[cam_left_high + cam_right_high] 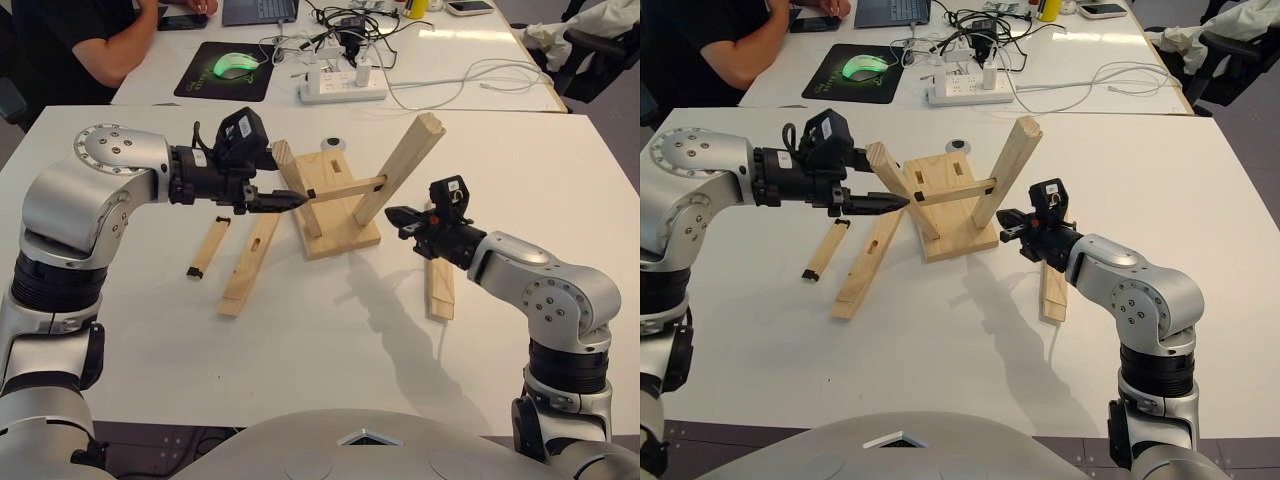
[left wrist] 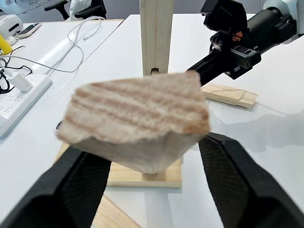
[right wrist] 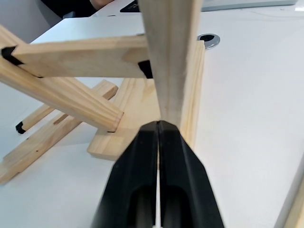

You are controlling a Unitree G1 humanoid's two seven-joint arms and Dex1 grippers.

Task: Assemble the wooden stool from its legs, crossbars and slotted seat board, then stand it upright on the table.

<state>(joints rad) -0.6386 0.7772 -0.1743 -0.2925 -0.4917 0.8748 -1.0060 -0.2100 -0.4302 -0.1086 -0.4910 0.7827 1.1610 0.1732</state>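
The slotted seat board [image 1: 340, 236] lies flat mid-table with two legs standing in it. A crossbar [image 1: 345, 190] joins the left leg [image 1: 290, 172] and the taller, tilted right leg [image 1: 405, 160]. My left gripper [image 1: 283, 200] is closed around the left leg near its top; in the left wrist view that leg's end [image 2: 137, 118] sits between the black fingers [image 2: 228, 180]. My right gripper [image 1: 392, 213] is shut with nothing in it, its tips [image 3: 158, 124] right at the lower part of the right leg [image 3: 166, 57].
A loose slotted leg [image 1: 250, 262] and a short crossbar [image 1: 208, 247] lie left of the board. Another wooden piece [image 1: 438, 292] lies under my right forearm. A round grommet [image 1: 333, 144] is behind the stool. A power strip [image 1: 343, 88] and cables sit on the far table.
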